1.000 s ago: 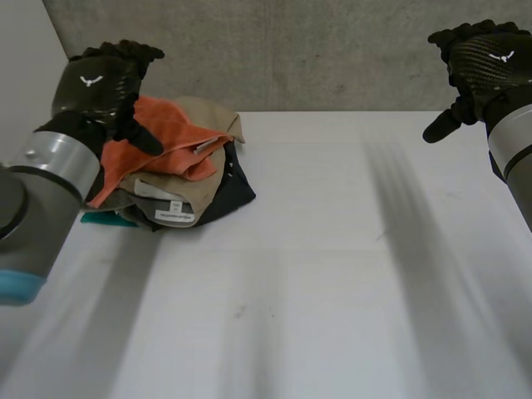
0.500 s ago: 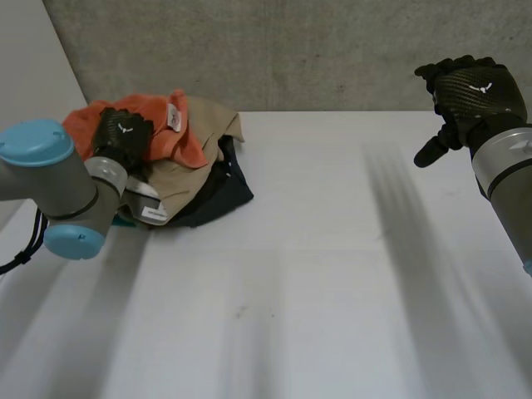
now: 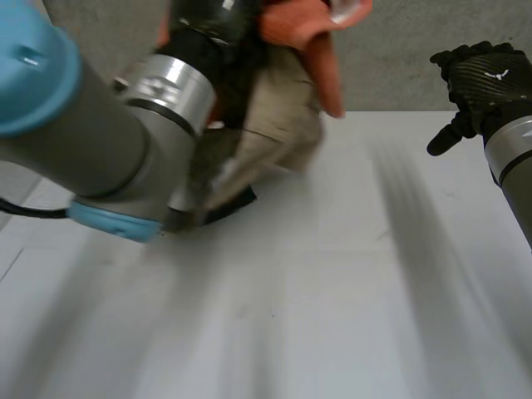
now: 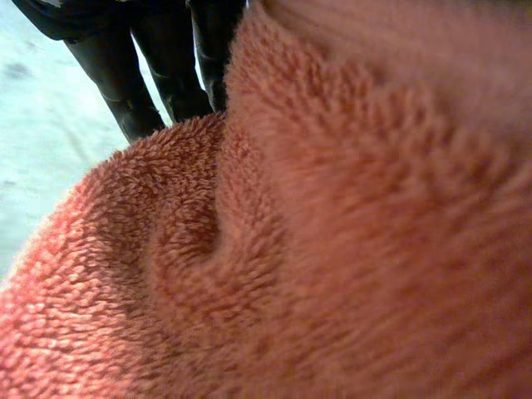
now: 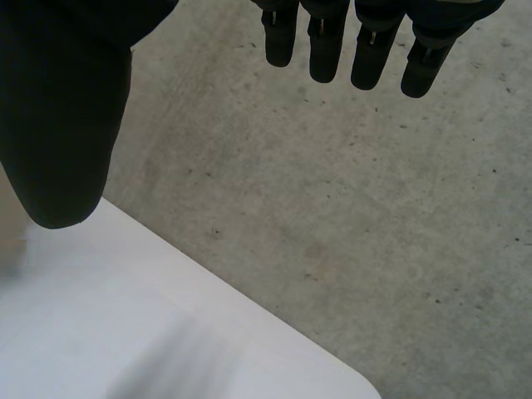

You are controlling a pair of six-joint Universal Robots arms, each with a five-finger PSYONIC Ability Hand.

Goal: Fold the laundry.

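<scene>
Both my hands are working well apart: my left hand (image 3: 212,21) is clutching the orange towel (image 3: 303,21) high above the white table (image 3: 332,291), its fingers (image 4: 133,83) digging into the fleece, with a beige garment (image 3: 283,125) dangling beneath toward a dark garment (image 3: 237,202). My right hand (image 3: 482,79) is hovering off to the side, fingers spread and grasping nothing.

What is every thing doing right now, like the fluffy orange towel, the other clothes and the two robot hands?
Orange fluffy towel: up in the air, bunched in the left hand.
Left hand: shut on the towel, raised high over the white table.
Beige cloth garment: hanging below the towel, partly lifted.
Dark cloth garment: lying crumpled on the table.
Right hand: open, holding nothing, raised above the table.
</scene>
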